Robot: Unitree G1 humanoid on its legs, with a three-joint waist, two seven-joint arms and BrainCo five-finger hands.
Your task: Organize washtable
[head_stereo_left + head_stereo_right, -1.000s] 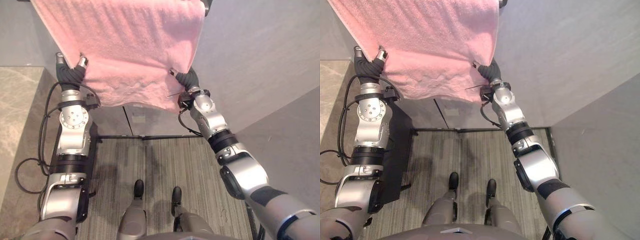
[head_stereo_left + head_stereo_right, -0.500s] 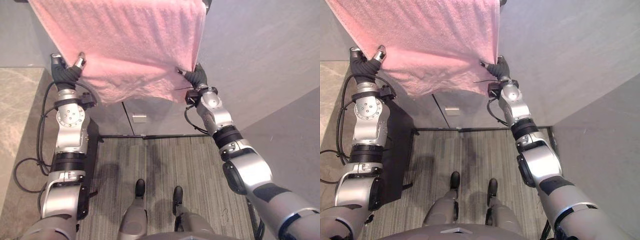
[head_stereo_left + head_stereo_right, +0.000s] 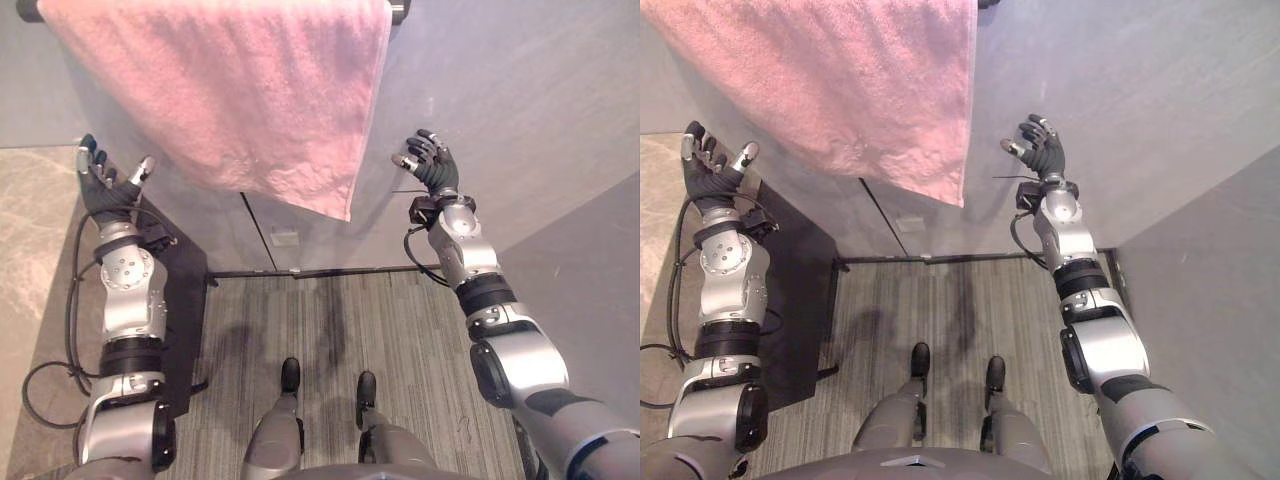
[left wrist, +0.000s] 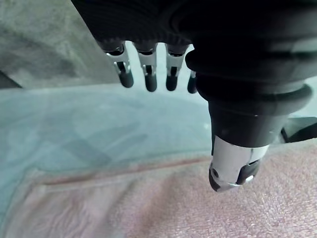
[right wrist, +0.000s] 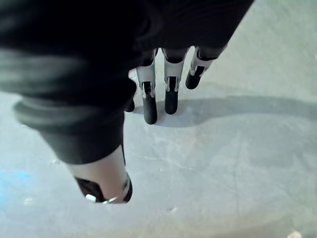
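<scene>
Now that both have let go of its lower edge, the pink towel (image 3: 230, 90) hangs free over the rail (image 3: 399, 12); left hand (image 3: 108, 185) and right hand (image 3: 430, 162) hover below the rail, fingers (image 4: 150, 74) spread wide, empty. The hanging step looks done.
</scene>
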